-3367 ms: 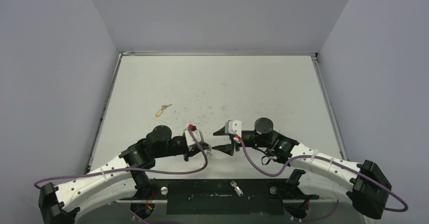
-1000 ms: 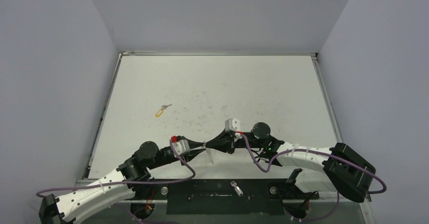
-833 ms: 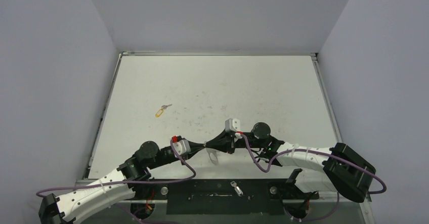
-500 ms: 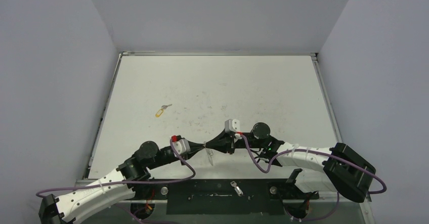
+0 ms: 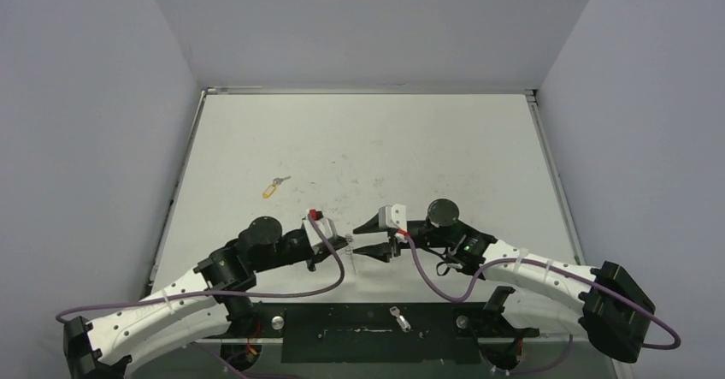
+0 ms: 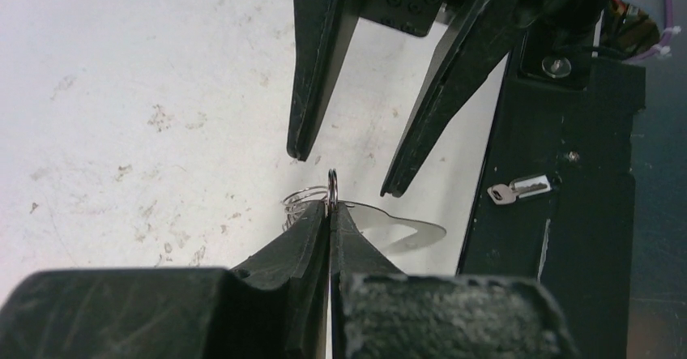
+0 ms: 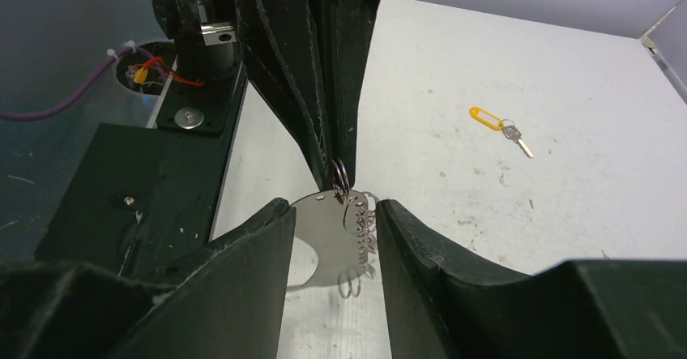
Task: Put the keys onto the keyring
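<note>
One small silver metal key [image 5: 398, 316] lies on the black base plate [image 5: 325, 321], nearest. The left end effector [image 6: 330, 213] grips a chain ring of the flat silver-grey oval metal keyring [image 7: 320, 241], which hangs between the parted fingers of the right end effector [image 7: 330, 207]. Farther out, a yellow-tagged silver key [image 5: 272, 187] lies on the white surface [image 5: 385, 139].

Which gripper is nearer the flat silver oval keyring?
Left. Left gripper is shut on a small ring of the flat silver oval keyring; right gripper, jaws open, flanks it.
</note>
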Tool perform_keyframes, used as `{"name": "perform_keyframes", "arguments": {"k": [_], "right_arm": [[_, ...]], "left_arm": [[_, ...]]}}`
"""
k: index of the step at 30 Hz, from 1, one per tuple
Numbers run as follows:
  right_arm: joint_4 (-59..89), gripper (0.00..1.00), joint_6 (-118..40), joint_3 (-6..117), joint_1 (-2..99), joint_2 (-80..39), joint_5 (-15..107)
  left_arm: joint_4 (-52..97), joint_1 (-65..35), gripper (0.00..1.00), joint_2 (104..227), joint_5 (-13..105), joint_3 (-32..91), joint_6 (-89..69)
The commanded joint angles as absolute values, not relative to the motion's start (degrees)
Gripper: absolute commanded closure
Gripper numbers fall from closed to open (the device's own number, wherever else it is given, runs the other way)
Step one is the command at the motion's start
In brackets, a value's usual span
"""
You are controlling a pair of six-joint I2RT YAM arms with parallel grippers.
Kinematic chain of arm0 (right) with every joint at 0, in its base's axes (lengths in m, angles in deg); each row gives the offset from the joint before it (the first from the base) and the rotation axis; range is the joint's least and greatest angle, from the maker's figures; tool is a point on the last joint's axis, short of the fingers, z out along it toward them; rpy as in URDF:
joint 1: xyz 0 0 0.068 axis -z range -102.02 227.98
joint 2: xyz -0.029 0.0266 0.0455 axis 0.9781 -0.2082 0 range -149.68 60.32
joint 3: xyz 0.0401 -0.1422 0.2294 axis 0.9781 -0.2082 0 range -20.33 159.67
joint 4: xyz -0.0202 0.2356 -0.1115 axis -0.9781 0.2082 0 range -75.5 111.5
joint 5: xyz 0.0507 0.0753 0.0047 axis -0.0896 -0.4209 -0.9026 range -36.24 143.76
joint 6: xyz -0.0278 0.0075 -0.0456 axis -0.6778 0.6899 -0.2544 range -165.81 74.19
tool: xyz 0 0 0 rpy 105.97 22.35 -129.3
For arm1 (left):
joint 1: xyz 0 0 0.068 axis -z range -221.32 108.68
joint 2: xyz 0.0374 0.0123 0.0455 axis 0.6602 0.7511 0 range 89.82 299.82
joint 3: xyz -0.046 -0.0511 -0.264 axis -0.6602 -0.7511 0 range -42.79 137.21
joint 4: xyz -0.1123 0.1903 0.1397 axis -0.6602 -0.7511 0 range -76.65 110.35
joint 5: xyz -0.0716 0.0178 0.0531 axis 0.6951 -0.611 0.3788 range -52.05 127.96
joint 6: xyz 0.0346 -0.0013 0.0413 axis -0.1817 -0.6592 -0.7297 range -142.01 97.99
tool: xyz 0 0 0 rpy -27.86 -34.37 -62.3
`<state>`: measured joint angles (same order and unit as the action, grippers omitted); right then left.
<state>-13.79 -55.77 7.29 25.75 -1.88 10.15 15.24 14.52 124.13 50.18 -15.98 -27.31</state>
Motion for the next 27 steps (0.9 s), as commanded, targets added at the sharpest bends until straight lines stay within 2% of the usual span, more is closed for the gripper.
{"name": "perform_keyframes", "arguments": {"k": [1,12,17,23,27], "right_arm": [[-7.9,0.58,-60.9,10.4,25.3,0.3,10.8],[-5.7,0.66,-63.0,12.3,23.9,-3.4,9.6],[-5.5,0.73,-63.5,13.3,23.3,-4.7,9.6],[-4.1,1.0,-64.1,14.5,23.1,-6.0,9.9],[-7.0,1.0,-62.2,12.8,23.2,-5.8,10.9]], "left_arm": [[7.0,14.9,1.0,128.1,51.7,-9.1,-30.1],[1.9,14.8,1.0,136.3,55.4,-3.2,-32.9],[1.8,14.8,1.0,137.2,56.2,-2.9,-32.9],[1.9,14.9,1.0,137.1,56.4,-2.9,-32.9],[3.0,14.9,1.0,136.4,55.2,-4.0,-32.6]]}}
